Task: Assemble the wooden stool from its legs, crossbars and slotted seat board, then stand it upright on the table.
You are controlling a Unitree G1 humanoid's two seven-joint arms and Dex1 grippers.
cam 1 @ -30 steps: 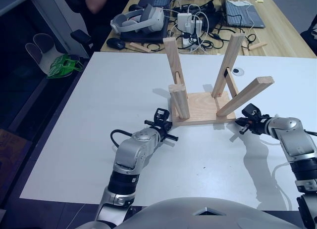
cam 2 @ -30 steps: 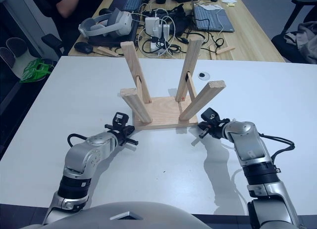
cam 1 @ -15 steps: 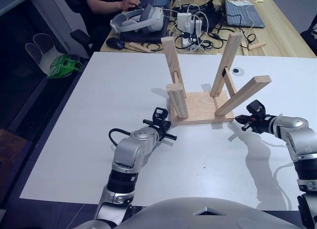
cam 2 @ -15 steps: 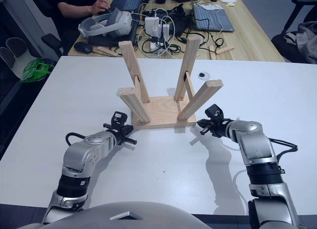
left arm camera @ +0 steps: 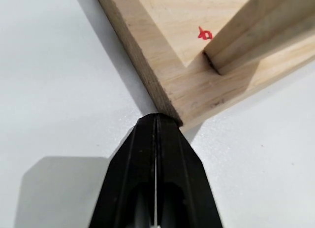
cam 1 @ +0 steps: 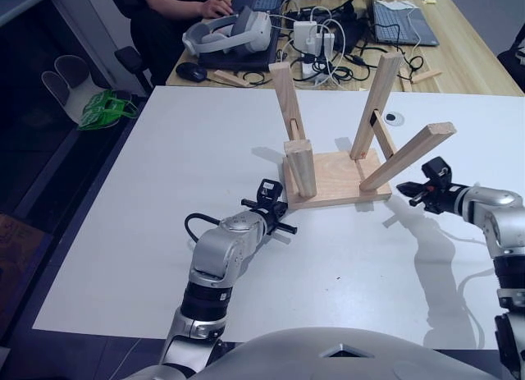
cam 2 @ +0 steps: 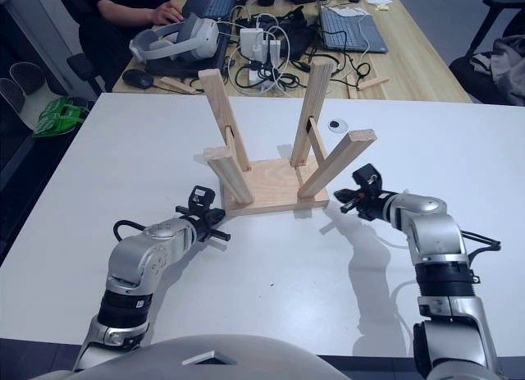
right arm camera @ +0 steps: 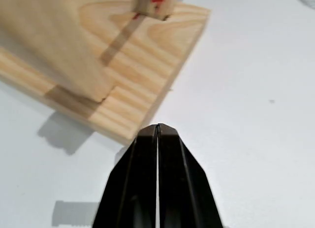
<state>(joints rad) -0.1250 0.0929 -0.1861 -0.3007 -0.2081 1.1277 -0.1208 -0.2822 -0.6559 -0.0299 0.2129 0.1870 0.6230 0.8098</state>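
The wooden stool lies upside down on the white table, its seat board flat and its legs pointing up and splaying outward. A crossbar joins the two right legs. My left gripper is shut, its tips touching the board's near left corner. My right gripper is shut and empty, its tips close to the board's near right corner, beside the splayed right leg.
Behind the white table stands a wooden desk with a headset, laptops, cables and a mouse. A green object lies off the table's far left corner. A round grommet sits in the table behind the stool.
My right gripper has risen a little and moved slightly away from the stool's board. The stool has shifted slightly. The left gripper stays at the board's corner.
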